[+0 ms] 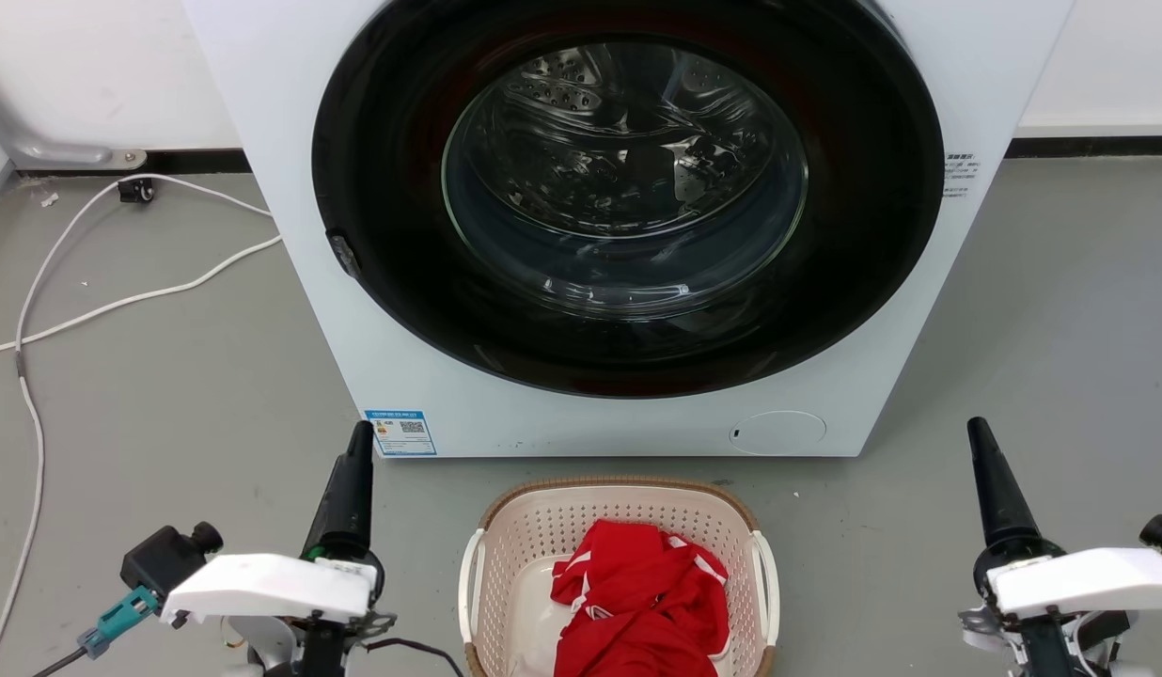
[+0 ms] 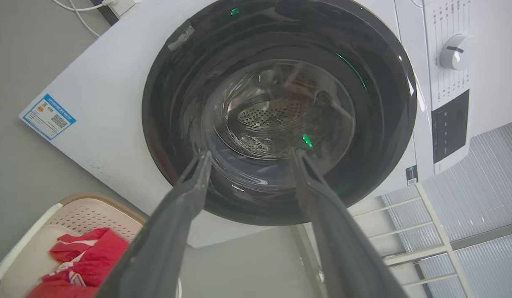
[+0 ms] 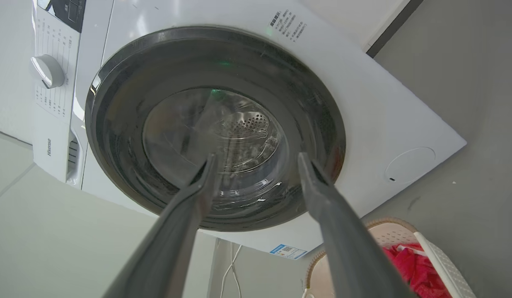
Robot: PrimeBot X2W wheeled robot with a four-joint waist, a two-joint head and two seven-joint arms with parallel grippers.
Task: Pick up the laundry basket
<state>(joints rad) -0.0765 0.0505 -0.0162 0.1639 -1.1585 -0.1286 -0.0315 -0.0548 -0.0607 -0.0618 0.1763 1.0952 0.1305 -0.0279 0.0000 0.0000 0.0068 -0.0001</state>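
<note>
The laundry basket (image 1: pixel 543 527) sits on the grey floor (image 1: pixel 167 404) just in front of the white washing machine (image 1: pixel 261 113), at the bottom middle of the head view, with a crumpled red garment (image 1: pixel 642 602) lying inside it. Its white side handles (image 1: pixel 468 583) face left and right, and its brown rim is close to the base of the machine but apart from it. The left end effector (image 2: pixel 249 159) hangs to the left of the basket and the right end effector (image 3: pixel 256 159) well to the right of it, neither touching it. In each wrist view the two dark fingers stand spread with a clear gap between them (the machine's round glass door (image 1: pixel 628 197) shows through that gap), and nothing is held in either. Both point forward at the machine's front. A white cable (image 1: pixel 120 301) trails across the floor to the left of the machine, and a small blue label (image 1: pixel 400 432) is stuck at its lower left corner.
</note>
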